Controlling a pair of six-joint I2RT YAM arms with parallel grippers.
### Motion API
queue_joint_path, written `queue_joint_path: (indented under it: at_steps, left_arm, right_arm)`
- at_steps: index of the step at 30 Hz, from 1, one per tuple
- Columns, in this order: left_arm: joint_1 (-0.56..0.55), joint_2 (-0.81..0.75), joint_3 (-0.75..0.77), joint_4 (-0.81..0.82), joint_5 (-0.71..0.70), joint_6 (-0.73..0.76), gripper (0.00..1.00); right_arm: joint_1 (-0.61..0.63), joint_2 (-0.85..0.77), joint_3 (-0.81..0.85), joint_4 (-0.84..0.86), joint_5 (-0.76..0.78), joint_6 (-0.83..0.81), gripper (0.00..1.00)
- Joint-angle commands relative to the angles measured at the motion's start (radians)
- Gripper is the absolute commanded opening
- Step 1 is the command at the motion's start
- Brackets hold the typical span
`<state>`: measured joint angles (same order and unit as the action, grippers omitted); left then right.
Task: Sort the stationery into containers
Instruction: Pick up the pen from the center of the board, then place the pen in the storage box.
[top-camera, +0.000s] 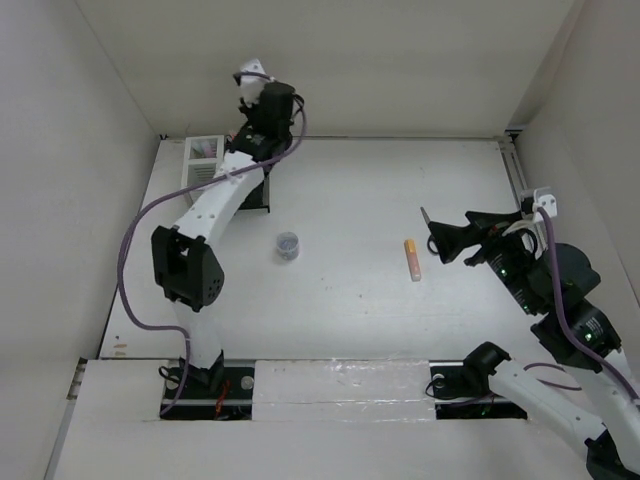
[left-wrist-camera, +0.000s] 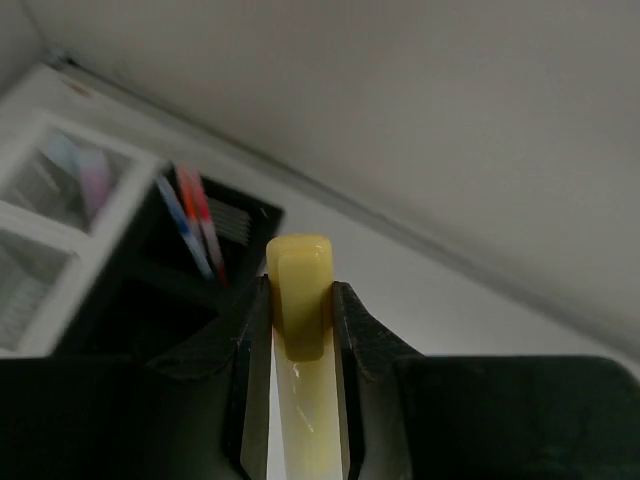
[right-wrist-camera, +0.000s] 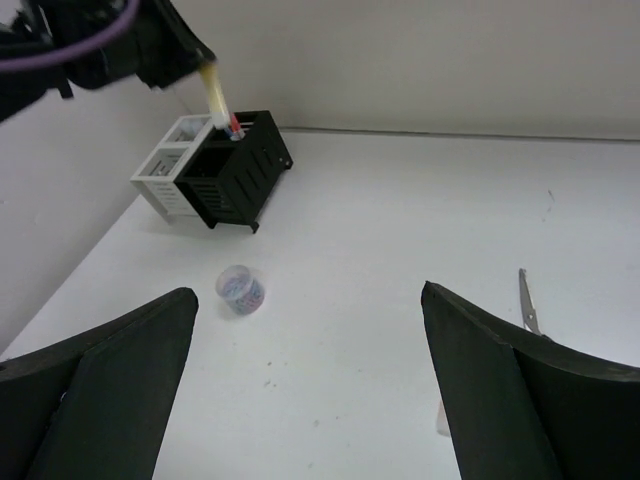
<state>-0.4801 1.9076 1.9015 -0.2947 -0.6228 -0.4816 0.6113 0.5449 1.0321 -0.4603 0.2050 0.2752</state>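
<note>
While the left gripper (left-wrist-camera: 300, 312) is clamping a yellow marker (right-wrist-camera: 213, 92) above the black box (right-wrist-camera: 243, 168), the right gripper (right-wrist-camera: 308, 300) is hovering wide open near the orange marker (top-camera: 412, 258)

The yellow marker (left-wrist-camera: 300, 330) ran off the bottom edge between the fingers (left-wrist-camera: 250, 360) of the left gripper (left-wrist-camera: 300, 300), so its lower end went unseen. Beyond that gripper and to its left, the white box (left-wrist-camera: 60, 200) was blurred, its contents only a pinkish smear. One finger partly hid the black box (left-wrist-camera: 240, 225). From above, the left arm (top-camera: 215, 200) covered most of the black box. Ahead of the right gripper (right-wrist-camera: 310, 380), the scissors (right-wrist-camera: 526, 300) showed only their blades, since a finger hid the handles. The contents of the small tub (right-wrist-camera: 240, 290) were too small to tell.
</note>
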Motion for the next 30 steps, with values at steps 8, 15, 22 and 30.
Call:
queue_joint_path:
  at_steps: [8,15,22,30]
  left_arm:
    - [0.261,-0.096,-0.183,0.655,-0.172,0.354,0.00]
    - [0.397,0.010,-0.117,0.785,-0.105,0.428,0.00]
    - [0.439,0.116,-0.108,0.845,-0.045,0.419,0.00]
    - [0.439,0.238,-0.088,0.919,-0.035,0.433,0.00]
  right_arm:
    - [0.010,0.087,-0.173,0.321,-0.277,-0.007,1.00]
    - [0.010,0.133,-0.204,0.410,-0.325,-0.007,1.00]
    - [0.010,0.228,-0.176,0.469,-0.377,-0.016,1.00]
    - [0.019,0.299,-0.176,0.506,-0.398,-0.007,1.00]
